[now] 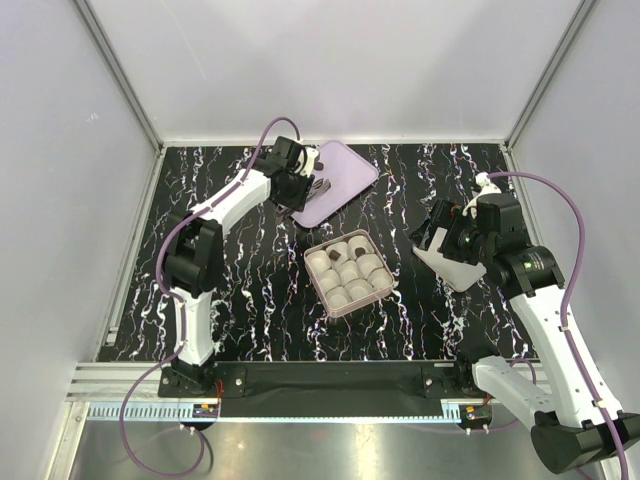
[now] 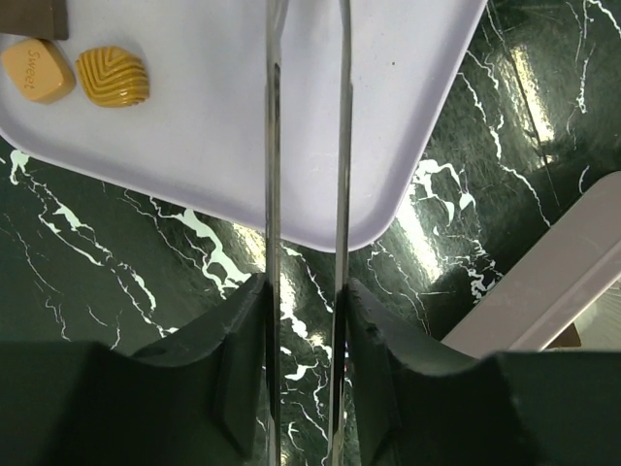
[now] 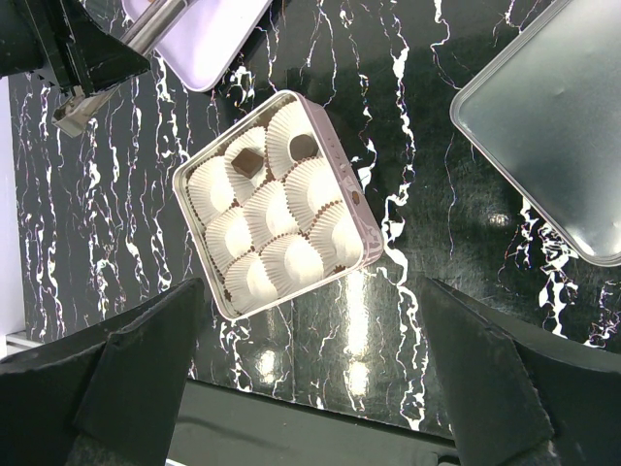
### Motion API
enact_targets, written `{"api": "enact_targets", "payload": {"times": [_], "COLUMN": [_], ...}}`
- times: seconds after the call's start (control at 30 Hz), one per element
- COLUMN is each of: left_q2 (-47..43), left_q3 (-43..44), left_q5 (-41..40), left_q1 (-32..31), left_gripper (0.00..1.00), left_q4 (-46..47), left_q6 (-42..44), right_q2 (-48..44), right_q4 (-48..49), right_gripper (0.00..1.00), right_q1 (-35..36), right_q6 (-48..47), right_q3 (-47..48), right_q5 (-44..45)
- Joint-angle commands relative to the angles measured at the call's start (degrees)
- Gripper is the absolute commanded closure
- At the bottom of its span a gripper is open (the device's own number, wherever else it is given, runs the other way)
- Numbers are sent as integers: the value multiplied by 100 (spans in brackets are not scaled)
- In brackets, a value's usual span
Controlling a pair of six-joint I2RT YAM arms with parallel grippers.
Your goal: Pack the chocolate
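Two light orange-brown chocolates (image 2: 37,70) (image 2: 114,76) and the edge of a dark piece (image 2: 34,15) lie on a lavender tray (image 2: 291,116), which the top view shows at the back (image 1: 345,170). My left gripper (image 2: 306,291) (image 1: 298,185) is shut on metal tweezers (image 2: 274,146), whose two blades stand apart over the tray with nothing between them. A square pink box (image 1: 347,272) (image 3: 277,204) holds several white paper cups. Two cups hold dark chocolates (image 3: 246,163) (image 3: 303,148). My right gripper (image 3: 310,388) (image 1: 440,235) is open and empty, above and right of the box.
A square lid (image 3: 553,116) (image 1: 455,270) lies inside-up to the right of the box, partly under my right wrist. A corner of the box (image 2: 543,301) shows in the left wrist view. White walls enclose the black marbled table (image 1: 240,270).
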Motion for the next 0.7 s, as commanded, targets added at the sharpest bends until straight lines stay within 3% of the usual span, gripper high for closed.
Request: {"api": "enact_targets", "payload": {"times": [0.0,0.37,0.67], "left_q2": [-368,-464,-1176], "left_q3": [13,259,558], "left_q5": [164,146,-73], "left_q1": [-25,-34,-271], "left_gripper": [64,76,79], "left_q4": [124,19,-894], "left_q6": [83,-119,-550], "right_q2": [-77,-94,-121], "right_q4": [213,187,117], "right_gripper": [0,0,0], "right_q1": [-5,-5,-5], "right_q6": [-42,11,2], "right_q3": [131,157,210], "right_q5": [90,81,72]}}
